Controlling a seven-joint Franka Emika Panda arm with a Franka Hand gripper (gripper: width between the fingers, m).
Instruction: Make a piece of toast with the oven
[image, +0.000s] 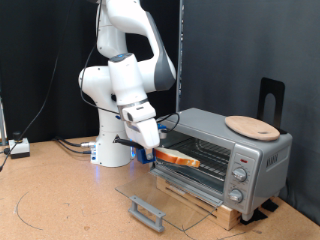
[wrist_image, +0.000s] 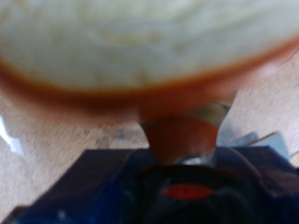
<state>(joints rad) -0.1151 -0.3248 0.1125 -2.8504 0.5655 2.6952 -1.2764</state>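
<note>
At the open mouth of the oven, the gripper is closed on the spatula that carries the piece of toast, holding it level, half inside the cavity above the lowered glass door. On the oven's top sits a round wooden plate.

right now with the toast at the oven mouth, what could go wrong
1. The piece of toast lies loose on the spatula, as the wrist view shows, so it might tilt or slip off.
2. The toast sits at the oven opening, so it may catch on the rack or frame.
3. The glass door lies open below, so the arm could bump it.
</note>
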